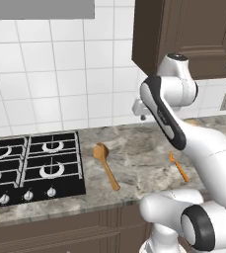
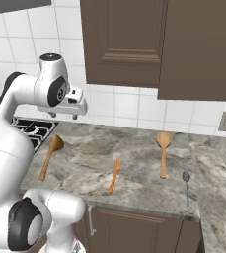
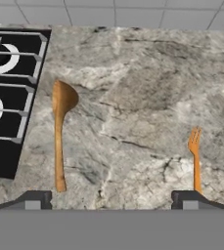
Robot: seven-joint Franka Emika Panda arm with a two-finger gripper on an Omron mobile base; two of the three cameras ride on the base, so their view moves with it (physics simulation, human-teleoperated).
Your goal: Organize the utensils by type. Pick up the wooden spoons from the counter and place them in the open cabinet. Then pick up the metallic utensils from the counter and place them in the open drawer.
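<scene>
Two tan wooden spoons are lying untouched on the marbled grey table while the wide-open, empty tool is hovering above, probably lining up a grasp.

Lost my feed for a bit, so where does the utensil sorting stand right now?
Nothing looks sorted yet. All four utensils lie on the counter: the wooden spoon by the stove, the orange fork, the second wooden spoon and the dark metal spoon. The gripper hovers above the counter, jaws apart and empty. Every pick and placement remains.
</scene>
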